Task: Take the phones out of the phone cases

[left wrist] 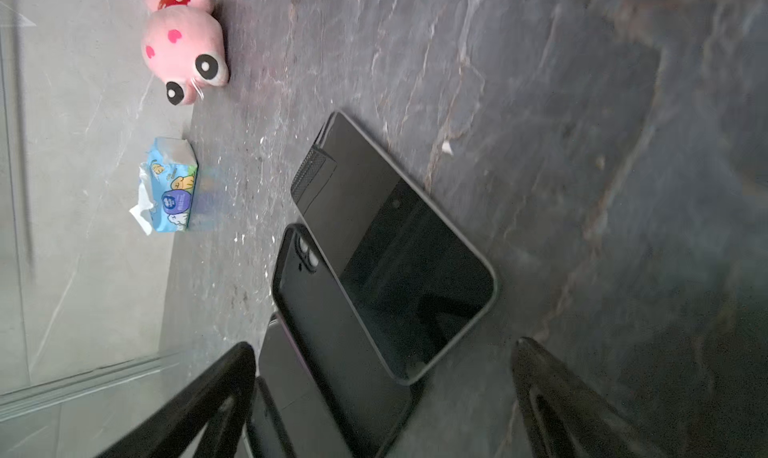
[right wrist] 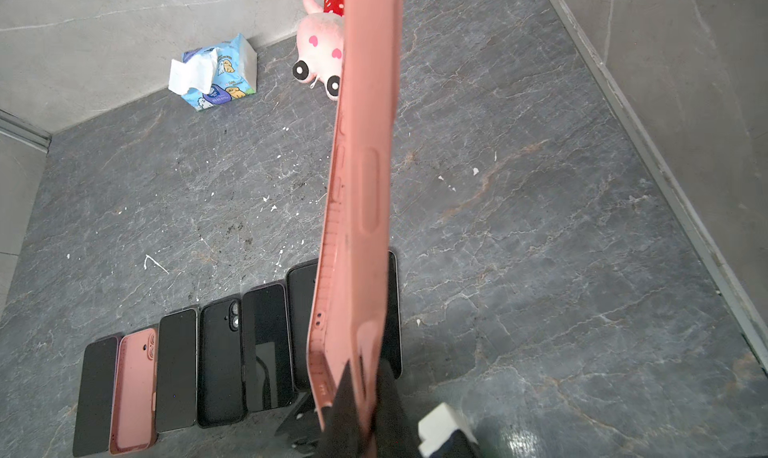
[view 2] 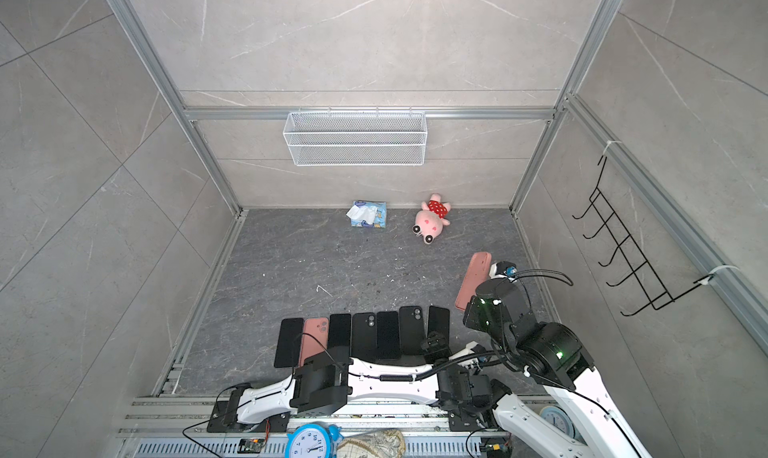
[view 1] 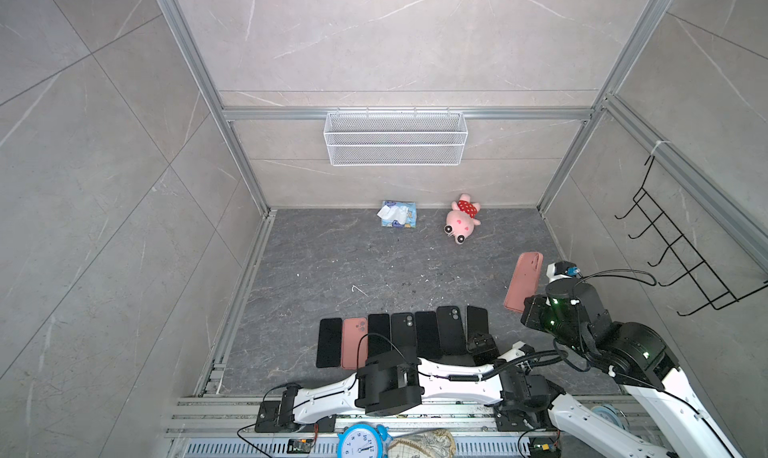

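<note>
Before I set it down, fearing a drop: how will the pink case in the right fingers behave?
The pink case looks matte, so probably grippy. The right fingers pinch only one end; it could pivot. Thin, probably light.

A pink phone case [right wrist: 365,165] crosses the middle of the frame, its end pinched by the right gripper [right wrist: 365,397]; phones [right wrist: 220,360] lie beyond.

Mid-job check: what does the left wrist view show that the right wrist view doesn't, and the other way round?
Left wrist only: the left tool, open, over a black phone lying screen-up at the row's end. Right wrist only: the right tool shut on a pink case held off the table, plus a second pink case lying in the row. Both: the tissue pack, the pink plush toy and neighbouring dark phones.
</note>
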